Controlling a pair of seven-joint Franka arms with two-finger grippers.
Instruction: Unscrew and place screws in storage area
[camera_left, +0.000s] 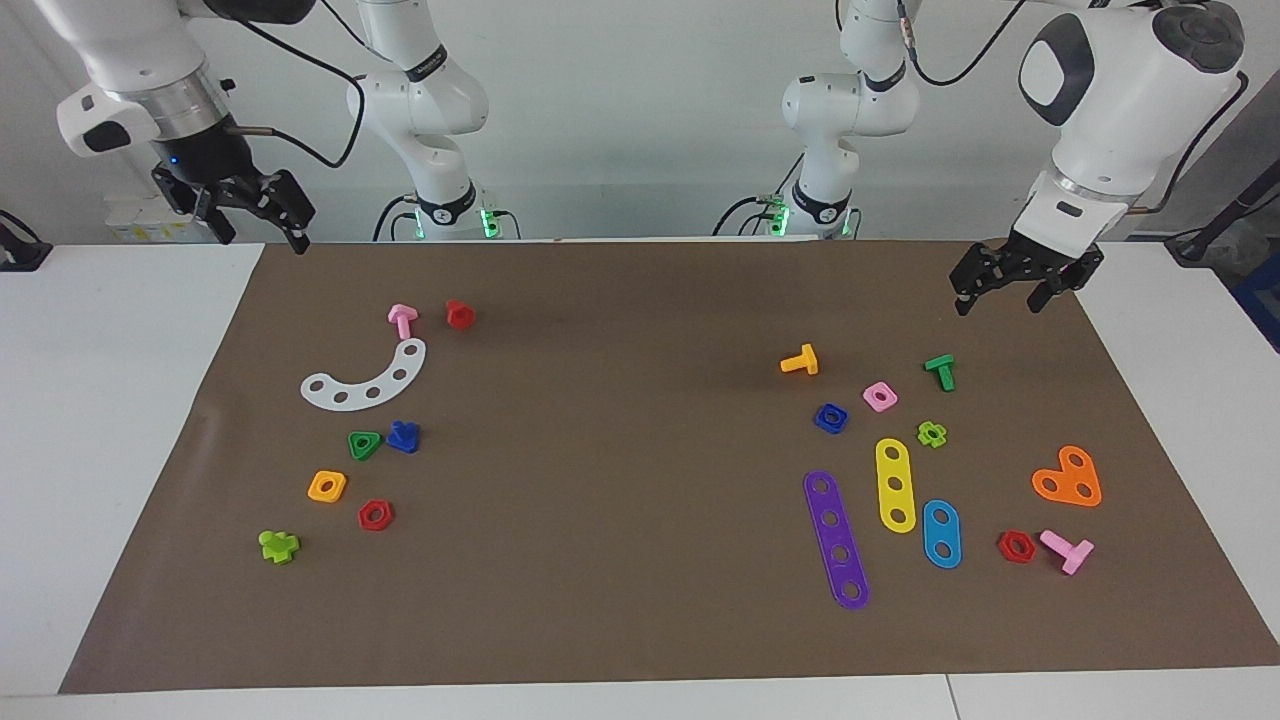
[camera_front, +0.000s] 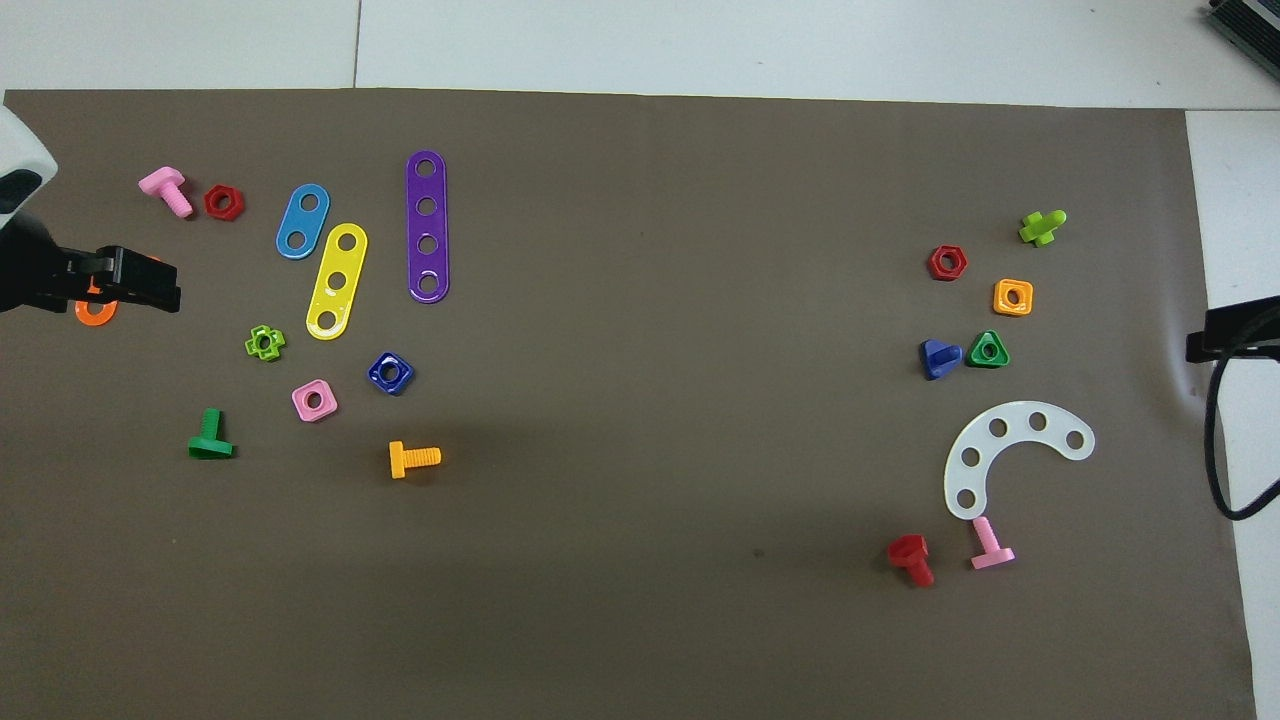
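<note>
Facing view. Dark-blue screw (camera_left: 403, 437): lying on the brown mat (camera_left: 640, 640) toward the right arm's end, touching or just beside a green triangular nut (camera_left: 364, 445), a little farther from the robots than the white curved plate (camera_left: 366, 381). Glossy moulded plastic, flat triangular head, stubby stem. Right gripper (camera_left: 252, 213): hanging high over the mat's corner at its own end, fingers spread, carrying nothing; the screw is lying well below it and inward. Left gripper (camera_left: 1005, 286): waiting over the other end, fingers apart, empty.

Overhead view. Screw (camera_front: 939, 358): stem pointing toward the green nut (camera_front: 988, 350). Right gripper (camera_front: 1215, 335): showing only at the frame edge, clearly the nearer arm. Left gripper (camera_front: 150, 286): hovering above an orange plate (camera_front: 93, 312).
</note>
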